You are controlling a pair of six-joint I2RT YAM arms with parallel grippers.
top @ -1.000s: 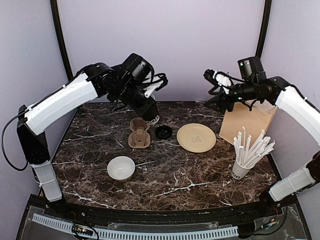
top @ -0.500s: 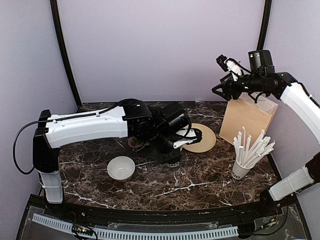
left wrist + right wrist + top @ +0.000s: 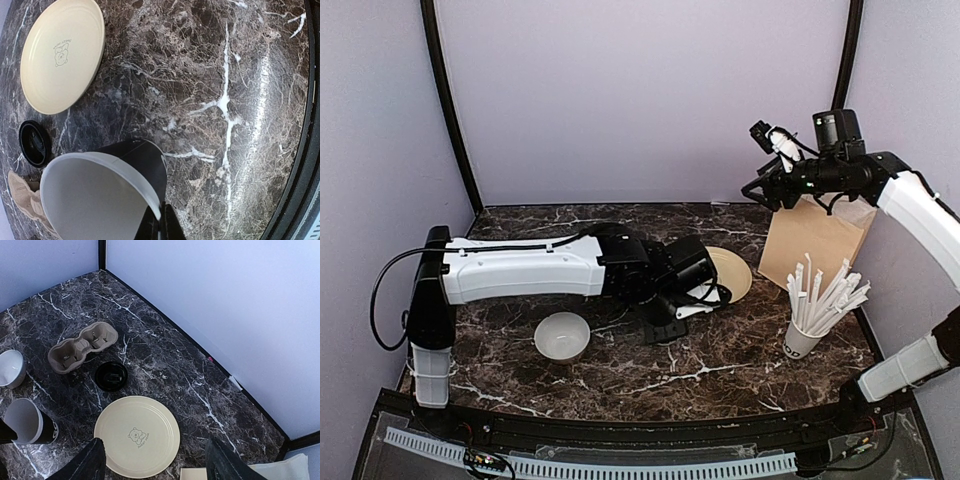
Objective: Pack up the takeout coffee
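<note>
The left gripper is clamped on the rim of the open coffee cup, mid-table, at 8 o'clock from the cream plate in the top view. The black lid lies apart, between the plate and the cardboard carrier. The right gripper, raised above the paper bag, is spread wide and holds nothing.

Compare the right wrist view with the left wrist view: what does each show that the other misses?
Only the right wrist view shows the white bowl, the whole cardboard cup carrier and a corner of the paper bag. Only the left wrist view shows the table's black front rim. Both show the left gripper at the rim of the cup, the black lid lying apart from it, and the cream plate.
</note>
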